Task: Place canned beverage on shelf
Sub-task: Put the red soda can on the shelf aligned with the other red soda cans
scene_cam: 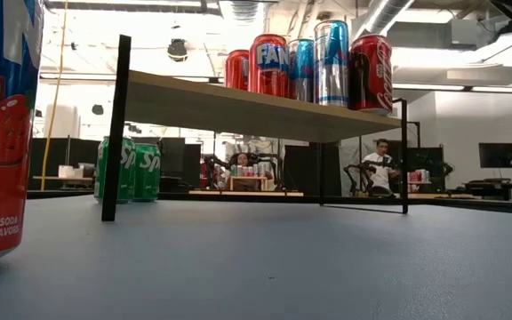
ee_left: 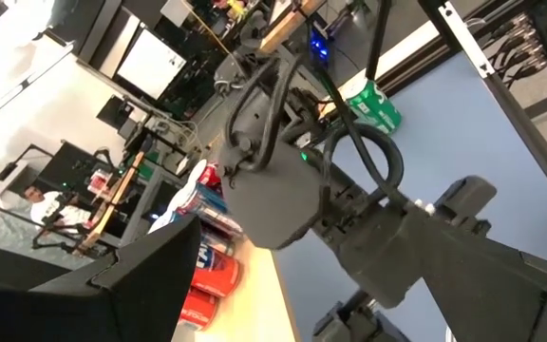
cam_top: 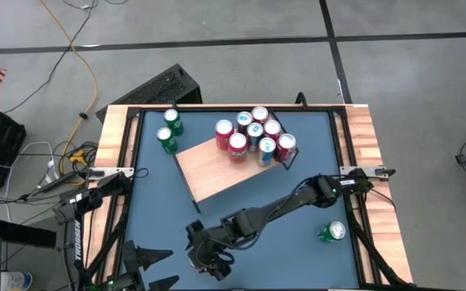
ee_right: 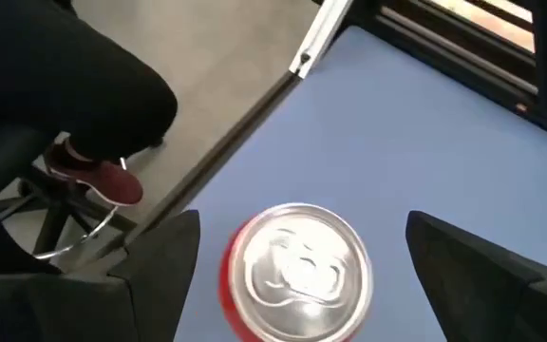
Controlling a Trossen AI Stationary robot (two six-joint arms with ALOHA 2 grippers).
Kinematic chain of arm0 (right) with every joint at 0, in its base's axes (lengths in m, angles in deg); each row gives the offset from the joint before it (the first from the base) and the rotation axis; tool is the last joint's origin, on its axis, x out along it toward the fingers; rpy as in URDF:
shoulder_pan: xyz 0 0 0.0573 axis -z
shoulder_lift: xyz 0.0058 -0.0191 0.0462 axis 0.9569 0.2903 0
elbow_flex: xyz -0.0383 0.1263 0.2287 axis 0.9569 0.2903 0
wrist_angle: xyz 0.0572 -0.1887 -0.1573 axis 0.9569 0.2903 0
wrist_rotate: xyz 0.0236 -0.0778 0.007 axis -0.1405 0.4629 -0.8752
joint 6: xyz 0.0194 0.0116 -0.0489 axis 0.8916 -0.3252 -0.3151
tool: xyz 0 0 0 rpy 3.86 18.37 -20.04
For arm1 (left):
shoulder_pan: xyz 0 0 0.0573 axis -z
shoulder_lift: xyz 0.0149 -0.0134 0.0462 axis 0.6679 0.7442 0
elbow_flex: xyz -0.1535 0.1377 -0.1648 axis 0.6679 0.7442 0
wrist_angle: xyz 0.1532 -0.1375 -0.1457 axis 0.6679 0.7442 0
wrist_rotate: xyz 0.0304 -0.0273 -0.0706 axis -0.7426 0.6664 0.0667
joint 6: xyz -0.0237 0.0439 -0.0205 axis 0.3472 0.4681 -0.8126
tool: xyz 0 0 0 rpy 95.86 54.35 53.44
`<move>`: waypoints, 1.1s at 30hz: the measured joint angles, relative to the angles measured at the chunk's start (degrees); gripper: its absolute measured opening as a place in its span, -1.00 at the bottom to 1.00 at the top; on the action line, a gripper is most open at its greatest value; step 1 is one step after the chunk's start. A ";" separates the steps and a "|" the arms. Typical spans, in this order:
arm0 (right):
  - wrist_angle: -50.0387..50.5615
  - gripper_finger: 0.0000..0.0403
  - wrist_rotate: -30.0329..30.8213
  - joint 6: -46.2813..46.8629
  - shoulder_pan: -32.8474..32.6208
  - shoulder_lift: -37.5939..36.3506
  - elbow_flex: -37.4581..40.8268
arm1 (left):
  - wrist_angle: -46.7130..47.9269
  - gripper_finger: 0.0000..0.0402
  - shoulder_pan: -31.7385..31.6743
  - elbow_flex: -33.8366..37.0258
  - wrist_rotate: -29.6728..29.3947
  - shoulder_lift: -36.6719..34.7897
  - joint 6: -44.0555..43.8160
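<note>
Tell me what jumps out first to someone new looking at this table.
A cluster of red and blue drink cans crowds the far right end of the light wooden shelf. The open right gripper hangs over a red can near the table's front edge. Two green cans stand left of the shelf, and another green can stands at front right.

Shelf (cam_top: pixel 217 174) (far end) carries cans (cam_top: pixel 256 136); it stands on the tabletop (cam_top: pixel 314 162).

Shelf (cam_top: pixel 217 174): light wood board, smooth matt face, on thin black metal legs. Cans on shelf (scene_cam: pixel 314 60): glossy printed metal. Red can (ee_right: pixel 297 275): bright brushed-metal lid. Tabletop (cam_top: pixel 298 182): matt dark blue, faintly textured, edged in pale wood. Fingers (ee_right: pixel 487 275): matt black, probably plastic.
</note>
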 joint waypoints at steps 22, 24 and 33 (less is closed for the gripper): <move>1.39 0.75 -3.51 3.21 1.27 0.43 0.00 | 0.07 0.80 -0.02 0.00 1.52 0.01 -0.15; 0.56 0.72 -4.26 3.68 1.27 1.11 -0.09 | 0.06 0.80 -0.02 0.00 1.53 0.01 -0.27; 1.42 0.62 -5.14 4.87 1.37 1.32 -0.01 | 0.20 0.80 -0.02 0.00 1.75 0.02 -0.83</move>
